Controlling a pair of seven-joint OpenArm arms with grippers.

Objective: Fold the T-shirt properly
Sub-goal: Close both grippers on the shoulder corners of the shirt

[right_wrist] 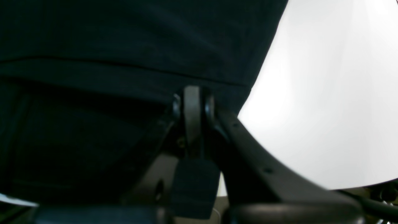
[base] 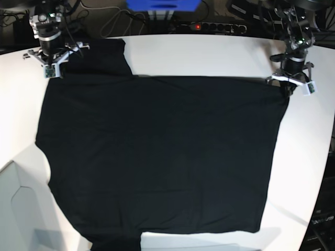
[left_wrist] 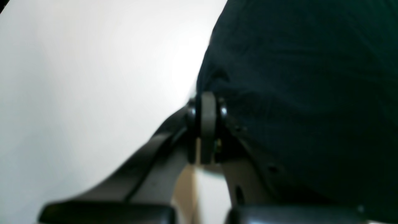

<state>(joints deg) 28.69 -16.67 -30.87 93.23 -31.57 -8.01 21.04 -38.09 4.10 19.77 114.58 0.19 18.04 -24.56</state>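
1. Black fabric covered most of the white desk: the T-shirt lay spread flat and plain side up, one sleeve reaching the far-left corner and the other running off the near edge, with no print on show.
2. At the far-left corner of the desk, the right gripper was clenched on the T-shirt beside a stitched hem line, its jaws pressed together with cloth caught at the tips.
3. At the far-right side of the desk, the left gripper was likewise clamped tight on the garment's corner, where the black edge met bare white surface.
4. Both pinches appeared set, so the step in hand looked like the first fold, carrying the far edge toward the near edge.
5. Done well, it would call for lifting both corners together and level, keeping the cloth between them lightly taut so no slack bunched in the middle.
6. Risk, as judged: the corner pinches looked shallow, and a quick pull could slip the fabric free or drag the whole shirt across the desk.
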